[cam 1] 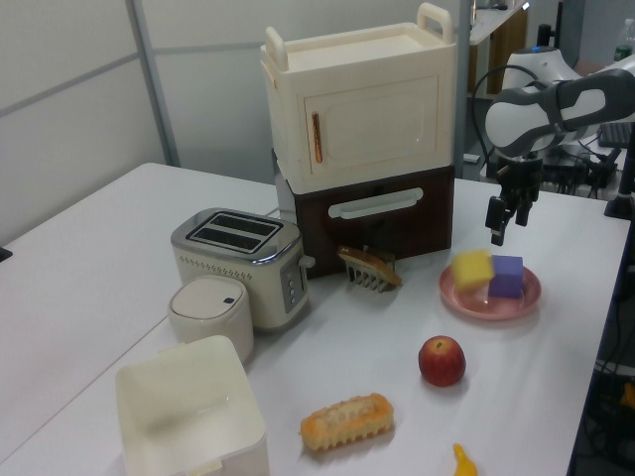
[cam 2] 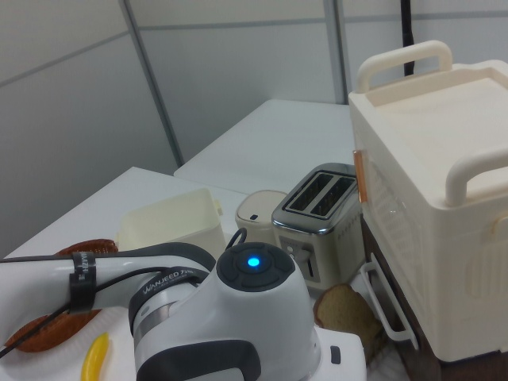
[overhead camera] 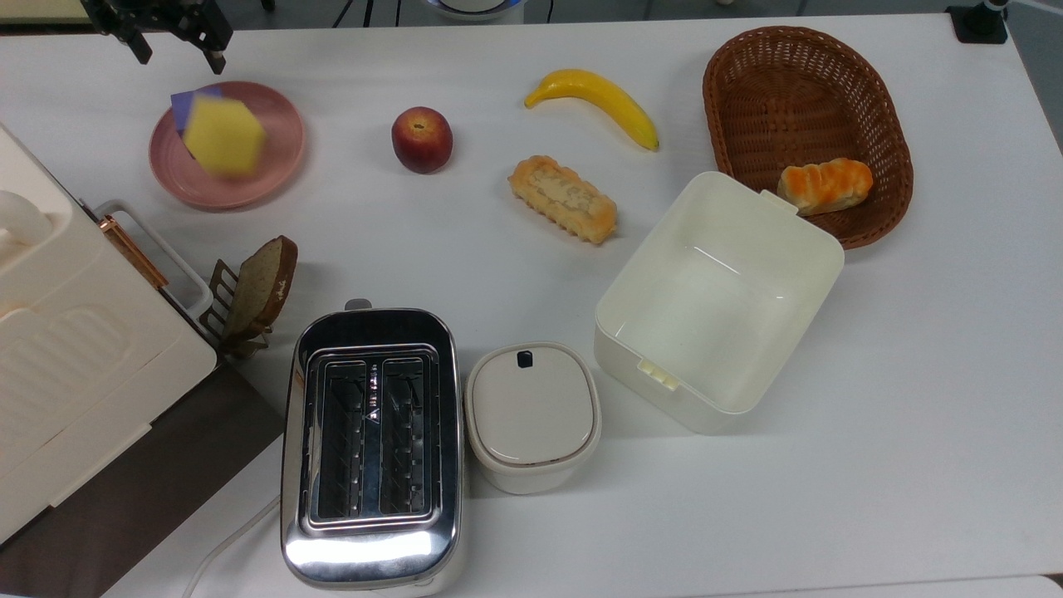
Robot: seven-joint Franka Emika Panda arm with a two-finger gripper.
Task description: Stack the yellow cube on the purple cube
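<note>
The yellow cube (overhead camera: 224, 135) is blurred with motion and tilted on the pink plate (overhead camera: 278, 166). It covers most of the purple cube (overhead camera: 186, 98) in the top view. In the left view the yellow cube (cam 1: 473, 269) is tilted beside the purple cube (cam 1: 507, 277), on the left view's left, over the same plate (cam 1: 496, 303). My gripper (overhead camera: 176, 51) is open and holds nothing, at the table's far edge above the plate. In the left view the gripper (cam 1: 504, 220) hangs clear above both cubes.
A red apple (overhead camera: 422, 139), a banana (overhead camera: 594, 101) and a bread loaf (overhead camera: 565, 198) lie to the top view's right of the plate. A toast rack (overhead camera: 249, 291), a toaster (overhead camera: 369, 444), a lidded pot (overhead camera: 531, 415), an open box (overhead camera: 718, 303), a wicker basket (overhead camera: 805, 124) and a cream cabinet (cam 1: 362, 109) stand nearby.
</note>
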